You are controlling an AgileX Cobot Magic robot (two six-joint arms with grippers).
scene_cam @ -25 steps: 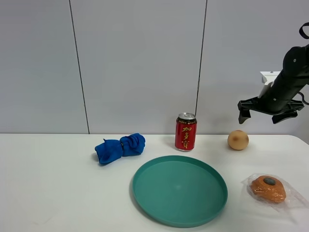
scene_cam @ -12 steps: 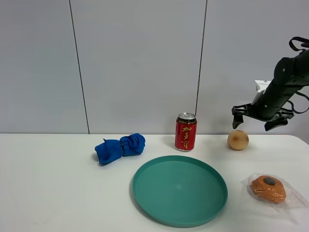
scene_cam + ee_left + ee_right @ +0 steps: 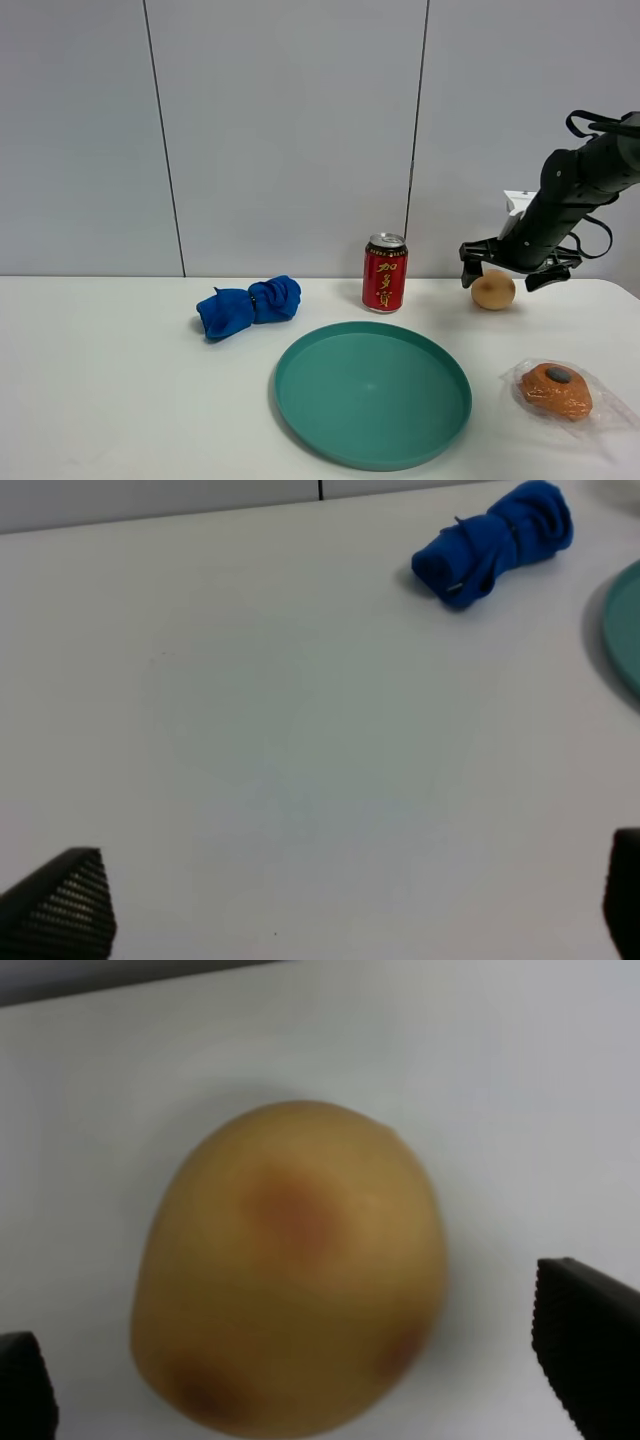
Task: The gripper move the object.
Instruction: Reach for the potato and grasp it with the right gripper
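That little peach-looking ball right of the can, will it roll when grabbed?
Likely yes: the ball is round and sits loose on the smooth table, so an off-centre touch could roll it. Its curved, smooth-looking skin may slip in the open right gripper.

On the table (image 3: 100,400), the can (image 3: 385,273) stood behind the plate (image 3: 372,394), the cloth (image 3: 249,306) behind-left of it, the object (image 3: 493,290) behind-right, the pastry (image 3: 556,390) to its right.
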